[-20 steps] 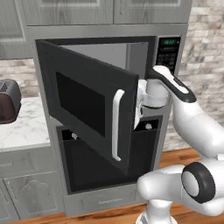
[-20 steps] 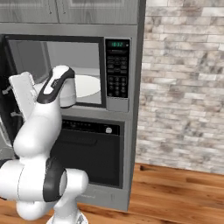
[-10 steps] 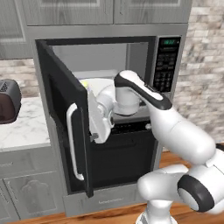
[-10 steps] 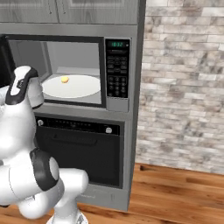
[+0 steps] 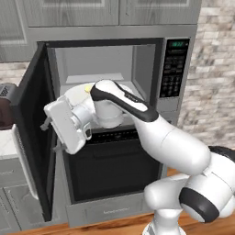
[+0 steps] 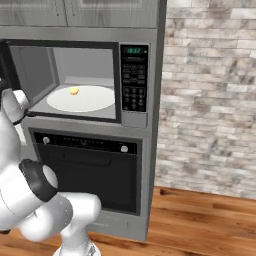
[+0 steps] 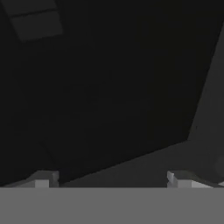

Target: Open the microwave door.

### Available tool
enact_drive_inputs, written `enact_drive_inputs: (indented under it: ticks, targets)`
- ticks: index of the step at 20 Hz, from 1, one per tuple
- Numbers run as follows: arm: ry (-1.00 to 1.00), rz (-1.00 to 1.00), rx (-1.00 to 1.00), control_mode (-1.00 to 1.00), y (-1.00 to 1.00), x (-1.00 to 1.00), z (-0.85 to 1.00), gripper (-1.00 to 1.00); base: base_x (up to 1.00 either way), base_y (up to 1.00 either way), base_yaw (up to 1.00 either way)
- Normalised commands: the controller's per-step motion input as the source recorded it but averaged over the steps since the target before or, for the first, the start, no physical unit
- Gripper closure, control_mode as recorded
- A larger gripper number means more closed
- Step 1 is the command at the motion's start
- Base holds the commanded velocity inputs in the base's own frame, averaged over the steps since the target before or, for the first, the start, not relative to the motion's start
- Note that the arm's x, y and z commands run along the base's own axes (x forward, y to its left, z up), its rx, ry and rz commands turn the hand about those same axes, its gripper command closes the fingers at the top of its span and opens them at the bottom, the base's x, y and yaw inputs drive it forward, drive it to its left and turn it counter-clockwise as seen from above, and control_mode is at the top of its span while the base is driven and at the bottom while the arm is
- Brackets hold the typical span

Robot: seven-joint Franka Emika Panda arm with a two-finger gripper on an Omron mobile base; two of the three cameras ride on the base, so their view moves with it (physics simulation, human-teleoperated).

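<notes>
Door (image 5: pixel 34 133) of the boxy grey microwave (image 5: pixel 151 69) stands swung wide to the left, its flat dark inner face toward the claw (image 5: pixel 50 135), whose fingers (image 7: pixel 43 179) sit spread, holding nothing.

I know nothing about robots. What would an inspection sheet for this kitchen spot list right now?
Surface: pale counter at far left.
Job's things: microwave door swung wide open to the left; microwave cavity exposed, white turntable plate inside with a small yellow item on it; keypad strip lit green.
Clutter: dark appliance on the counter, partly hidden by the door.
Grippers: tool open, fingertips apart, facing the door's dark inner side, holding nothing.
Cables: nothing seen.
Surroundings: black oven below, grey cabinets above, brick wall, wood floor.
</notes>
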Motion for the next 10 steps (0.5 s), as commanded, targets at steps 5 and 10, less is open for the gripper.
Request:
enact_drive_inputs:
  ticks: [5,10]
  targets:
    - [-0.08,-0.09,0.00,-1.00,0.30,0.00,-0.01,-1.00,0.00,0.00,0.00]
    - [-0.01,-0.02,-0.03,-1.00,0.18,0.00,0.00,-1.00,0.00,0.00,0.00]
